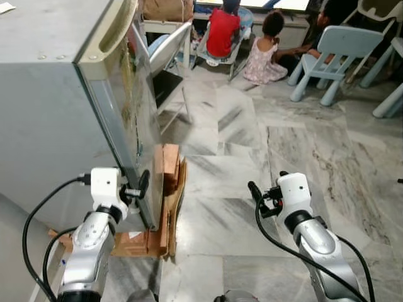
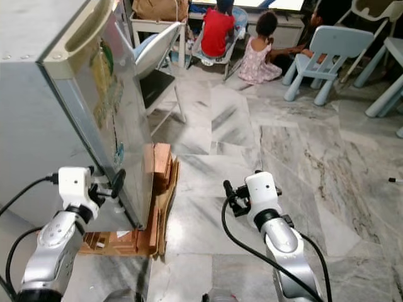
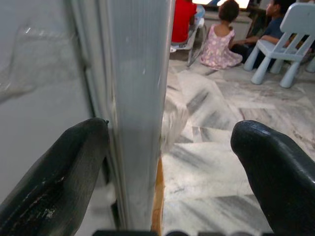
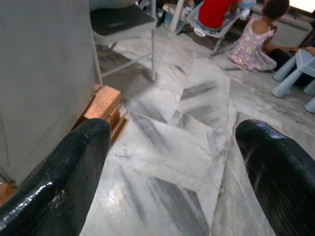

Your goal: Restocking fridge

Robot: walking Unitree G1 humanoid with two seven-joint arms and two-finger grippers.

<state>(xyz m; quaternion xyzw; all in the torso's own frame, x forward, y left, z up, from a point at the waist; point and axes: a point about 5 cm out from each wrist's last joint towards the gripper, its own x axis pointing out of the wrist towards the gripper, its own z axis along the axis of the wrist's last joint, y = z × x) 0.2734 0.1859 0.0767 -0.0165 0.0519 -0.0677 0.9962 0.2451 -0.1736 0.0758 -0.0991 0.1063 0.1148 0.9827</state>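
A grey fridge [image 1: 50, 113] stands at my left with its door [image 1: 129, 119] closed. My left gripper [image 1: 140, 189] is low at the door's free edge. In the left wrist view the door edge [image 3: 138, 123] runs between its two open fingers [image 3: 64, 172], nearer to one of them. My right gripper [image 1: 255, 190] hangs open above the marble floor [image 4: 197, 147] to the right of the fridge, with nothing between its fingers [image 4: 74, 162].
Wooden blocks and cardboard [image 1: 169, 182] lie at the fridge's base. A folding chair [image 1: 167, 63] stands just behind the door. Farther back, several people [image 1: 223, 28] sit among pale blue plastic chairs [image 1: 340, 47]. Open floor lies ahead and to the right.
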